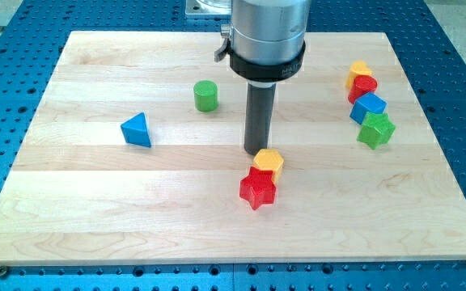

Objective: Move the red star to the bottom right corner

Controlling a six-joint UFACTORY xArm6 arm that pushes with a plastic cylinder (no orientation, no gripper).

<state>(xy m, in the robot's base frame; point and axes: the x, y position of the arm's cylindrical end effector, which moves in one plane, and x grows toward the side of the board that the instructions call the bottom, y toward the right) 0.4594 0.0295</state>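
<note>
A red star (257, 190) lies just below the frame's centre on the wooden board (95, 226), touching a yellow block (269, 162) above it. The rod's tip (257, 152) touches that yellow block's upper left edge. The rod has no fingers.

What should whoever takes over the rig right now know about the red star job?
My tip sits just above-left of the yellow block, touching or nearly so. The red star lies against the yellow block's lower edge, slightly right of board centre. Done: nothing final; the star is not in the corner. Left: drive it to the view's bottom right corner, shedding the yellow block. The green cylinder and blue triangle sit clear of that path.
</note>
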